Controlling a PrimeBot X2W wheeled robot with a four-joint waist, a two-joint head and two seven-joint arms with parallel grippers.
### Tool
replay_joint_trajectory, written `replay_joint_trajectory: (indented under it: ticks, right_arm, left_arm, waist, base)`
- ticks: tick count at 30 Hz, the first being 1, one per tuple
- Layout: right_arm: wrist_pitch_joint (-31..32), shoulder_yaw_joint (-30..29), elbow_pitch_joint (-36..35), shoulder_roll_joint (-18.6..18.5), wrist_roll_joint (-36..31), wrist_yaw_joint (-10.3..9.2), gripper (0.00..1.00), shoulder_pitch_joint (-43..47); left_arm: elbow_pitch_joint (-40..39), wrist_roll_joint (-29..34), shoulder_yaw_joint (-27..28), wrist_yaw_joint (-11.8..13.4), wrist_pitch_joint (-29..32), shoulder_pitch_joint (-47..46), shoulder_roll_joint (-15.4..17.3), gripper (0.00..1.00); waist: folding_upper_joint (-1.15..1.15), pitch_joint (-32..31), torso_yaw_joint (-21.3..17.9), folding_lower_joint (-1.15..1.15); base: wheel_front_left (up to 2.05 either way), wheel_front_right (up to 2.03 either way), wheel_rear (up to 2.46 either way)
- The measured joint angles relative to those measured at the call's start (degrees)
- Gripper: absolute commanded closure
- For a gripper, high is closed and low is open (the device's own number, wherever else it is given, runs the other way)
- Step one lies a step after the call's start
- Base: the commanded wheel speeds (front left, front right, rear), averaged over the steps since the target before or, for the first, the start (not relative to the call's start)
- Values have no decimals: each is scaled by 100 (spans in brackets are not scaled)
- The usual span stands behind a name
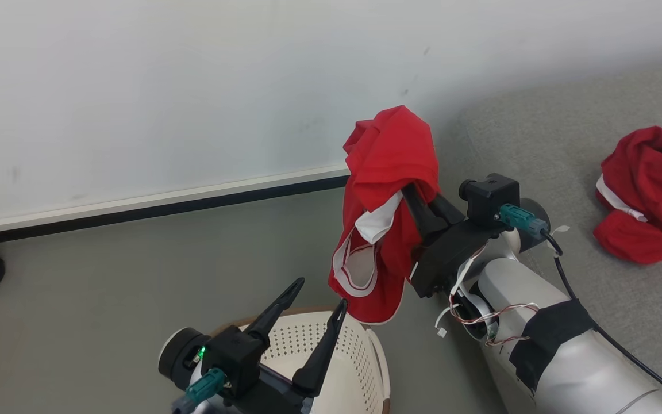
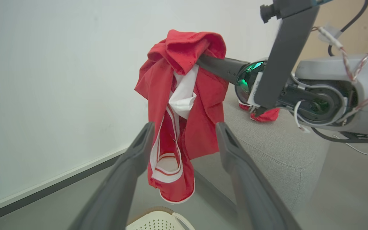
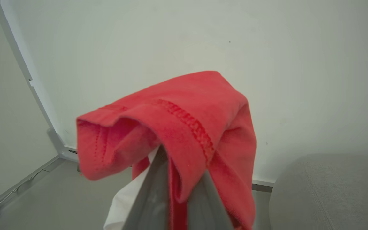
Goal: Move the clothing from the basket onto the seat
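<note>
The right pincer (image 1: 417,198) is clamped on a bright red soft garment with white trim (image 1: 388,167). The garment hangs in the air with its long axis vertical, bunched end up and hem pointing down just beside the cream perforated plastic basket (image 1: 360,368). Folds bury the fingertips. The left pincer (image 1: 320,292) gapes wide over the basket, whose inside is mostly hidden and cut off below. A second crumpled red garment (image 1: 647,190) lies on the grey fabric sofa (image 1: 538,144), clipped at the right edge.

right hand (image 2: 204,60): pinching clothing (image 2: 158,83) | left hand (image 2: 184,126): spread | basket (image 2: 153,222): below clothing
</note>
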Motion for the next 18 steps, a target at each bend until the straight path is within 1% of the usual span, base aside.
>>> replay_joint_trajectory:
  ticks: [7, 8, 18]
  right_arm:
    - [-1, -99, -64, -69, 0, -46, 100, 62]
    - [-1, -99, -64, -69, 0, -46, 100, 62]
    - [-3, -370, -245, -319, -2, -113, 100, 63]
  left_arm:
    - [-46, 56, -37, -7, 74, 77, 94, 0]
    - [-46, 56, -37, -7, 74, 77, 94, 0]
    - [-185, 144, -132, -49, 174, 82, 111, 0]
  waist:
    - [0, 98, -334, 0]
    - [0, 98, -334, 0]
    - [0, 288, -844, 0]
  base:
    - [0, 0, 0]
    - [0, 0, 0]
    - [0, 0, 0]
